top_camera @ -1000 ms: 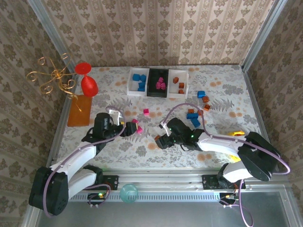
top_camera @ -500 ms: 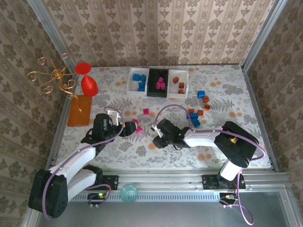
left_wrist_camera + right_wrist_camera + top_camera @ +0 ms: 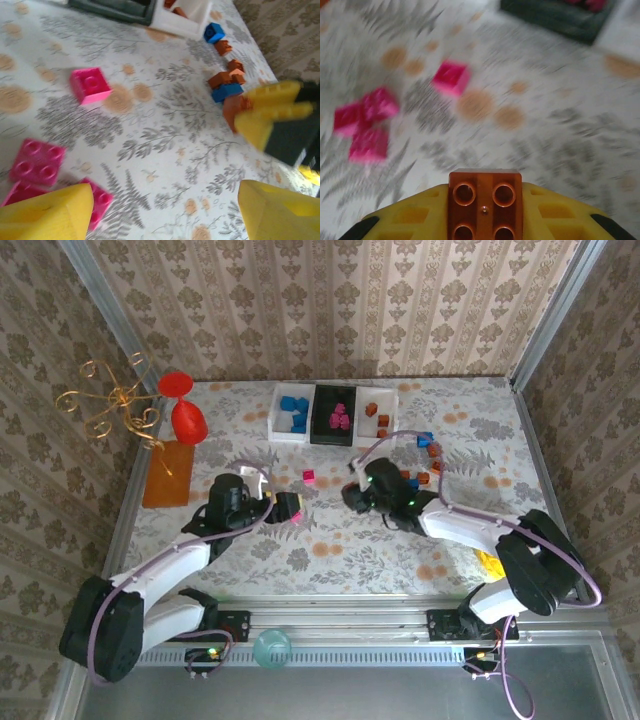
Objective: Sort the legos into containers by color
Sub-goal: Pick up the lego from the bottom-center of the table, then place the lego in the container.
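Note:
My right gripper (image 3: 485, 200) is shut on an orange-brown lego (image 3: 485, 205), its studs facing the camera; from above the gripper (image 3: 355, 497) hangs mid-table, short of the containers. My left gripper (image 3: 165, 212) is open above the cloth with pink legos (image 3: 37, 162) around the tip of its left finger, and from above it (image 3: 287, 506) sits left of centre. Another pink lego (image 3: 309, 476) lies alone. Blue and orange legos (image 3: 425, 465) are scattered to the right. At the back stand a white bin (image 3: 277, 412) with blue legos, a black bin (image 3: 318, 418) with pink and a white bin (image 3: 392, 412) with orange.
A red goblet (image 3: 185, 410), a gold wire ornament (image 3: 110, 405) and a flat orange mat (image 3: 168, 475) occupy the back left. A yellow object (image 3: 490, 562) lies by the right arm. Wallpapered walls close in the table on three sides.
My right gripper has shut on the orange-brown lego and carried it from the near middle up toward the bins. My left gripper has shifted slightly right, staying open.

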Robot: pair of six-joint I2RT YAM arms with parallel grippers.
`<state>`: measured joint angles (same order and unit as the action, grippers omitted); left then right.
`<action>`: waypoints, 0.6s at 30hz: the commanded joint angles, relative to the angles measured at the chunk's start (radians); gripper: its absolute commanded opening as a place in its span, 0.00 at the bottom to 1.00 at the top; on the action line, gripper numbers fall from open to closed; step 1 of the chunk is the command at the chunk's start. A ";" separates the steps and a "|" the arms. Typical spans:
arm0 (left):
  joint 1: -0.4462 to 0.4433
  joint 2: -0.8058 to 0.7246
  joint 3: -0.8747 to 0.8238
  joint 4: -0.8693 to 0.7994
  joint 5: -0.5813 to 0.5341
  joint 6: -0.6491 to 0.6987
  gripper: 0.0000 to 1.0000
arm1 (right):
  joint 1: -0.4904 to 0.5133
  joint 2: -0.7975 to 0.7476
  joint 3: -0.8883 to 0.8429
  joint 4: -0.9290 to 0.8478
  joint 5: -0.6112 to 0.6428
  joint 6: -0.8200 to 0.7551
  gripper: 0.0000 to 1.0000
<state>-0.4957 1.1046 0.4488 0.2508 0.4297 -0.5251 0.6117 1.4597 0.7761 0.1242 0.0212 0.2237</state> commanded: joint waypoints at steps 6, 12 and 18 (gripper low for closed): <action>-0.115 0.192 0.178 0.124 -0.012 0.000 0.77 | -0.210 0.189 0.253 0.037 0.025 0.120 0.35; -0.142 0.300 0.313 0.048 -0.028 0.044 0.79 | -0.290 0.451 0.534 -0.034 0.082 0.130 0.39; -0.147 0.332 0.417 -0.040 -0.069 0.075 0.80 | -0.336 0.654 0.803 -0.169 0.014 0.142 0.50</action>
<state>-0.6346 1.4311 0.8169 0.2649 0.3893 -0.4946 0.2893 2.0739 1.4940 0.0544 0.0662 0.3450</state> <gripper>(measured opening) 0.799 0.486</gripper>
